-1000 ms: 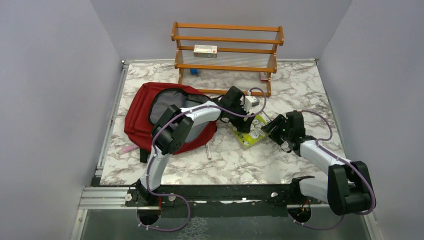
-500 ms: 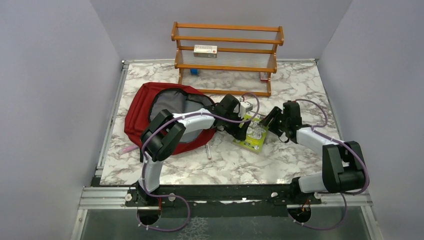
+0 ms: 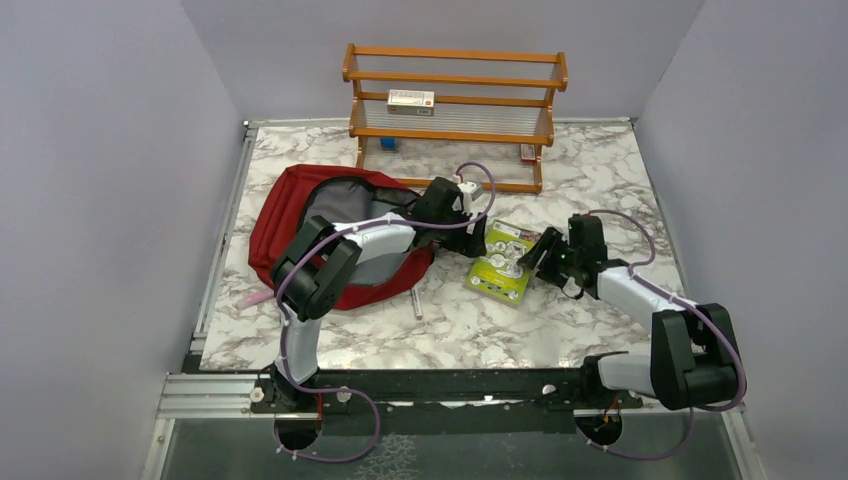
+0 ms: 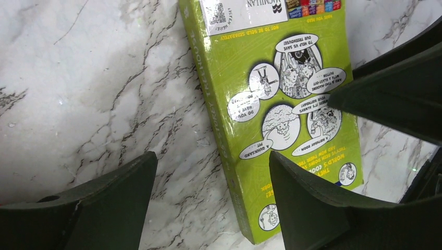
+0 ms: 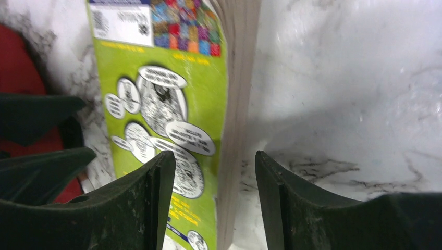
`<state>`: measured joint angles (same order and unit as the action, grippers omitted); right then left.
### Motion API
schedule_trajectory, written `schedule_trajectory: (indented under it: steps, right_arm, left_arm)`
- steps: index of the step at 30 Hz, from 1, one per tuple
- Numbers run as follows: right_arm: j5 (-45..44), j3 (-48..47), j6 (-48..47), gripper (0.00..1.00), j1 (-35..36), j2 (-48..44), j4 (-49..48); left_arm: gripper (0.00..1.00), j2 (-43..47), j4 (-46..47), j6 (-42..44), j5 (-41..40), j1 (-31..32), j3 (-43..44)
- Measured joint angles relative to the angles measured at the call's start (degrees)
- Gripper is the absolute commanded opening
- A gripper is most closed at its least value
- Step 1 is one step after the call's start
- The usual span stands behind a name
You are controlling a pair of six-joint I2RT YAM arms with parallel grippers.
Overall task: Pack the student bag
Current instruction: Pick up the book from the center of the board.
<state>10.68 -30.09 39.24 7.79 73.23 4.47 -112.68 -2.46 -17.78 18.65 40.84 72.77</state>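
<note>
On veined marble (image 3: 600, 175), flat glossy book (image 3: 503, 263)

Between the jaws of the left gripper (image 4: 209, 161) lies the spine of the green book (image 4: 271, 104), and the right gripper (image 5: 213, 156) crowds just ahead. Bare table (image 4: 78, 78) lies free off each gripper's outer finger.

One bag (image 3: 283, 215), one green book (image 3: 503, 262), one rack (image 3: 450, 133), perhaps two pens (image 3: 257, 297).
</note>
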Motion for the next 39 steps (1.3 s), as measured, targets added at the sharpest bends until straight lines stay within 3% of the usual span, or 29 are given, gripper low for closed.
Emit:
schedule_trajectory:
  steps: [7, 12, 18, 23, 28, 39]
  right_arm:
    - [2.6, 1.6, 2.4, 0.61, 0.0, 2.2, -2.8]
    - [2.8, 1.7, 4.8, 0.46, 0.0, 4.1, -5.6]
    - [1.6, 3.5, 8.1, 0.17, 0.0, 4.3, -8.7]
    - [1.0, 4.0, 9.7, 0.06, 0.0, 4.3, -10.2]
    - [0.2, 4.1, 10.3, 0.01, 0.0, 4.5, -10.9]
    - [-0.7, 5.0, 12.3, 0.0, -0.1, 5.0, -13.3]
  left_arm:
    - [0.8, 0.0, 4.0, -3.6, 2.0, -0.2, -1.8]
    - [0.8, 0.0, 5.7, -5.4, 3.0, -0.4, -1.9]
    - [0.8, 0.0, 6.3, -6.8, 3.0, -1.0, -1.9]
    - [0.8, 0.0, 7.5, -8.2, 3.1, -1.8, -3.0]
    - [0.8, 0.0, 9.0, -10.3, 4.5, -2.7, -5.1]
    - [0.81, 0.0, 12.0, -15.1, 8.9, -3.4, -7.0]
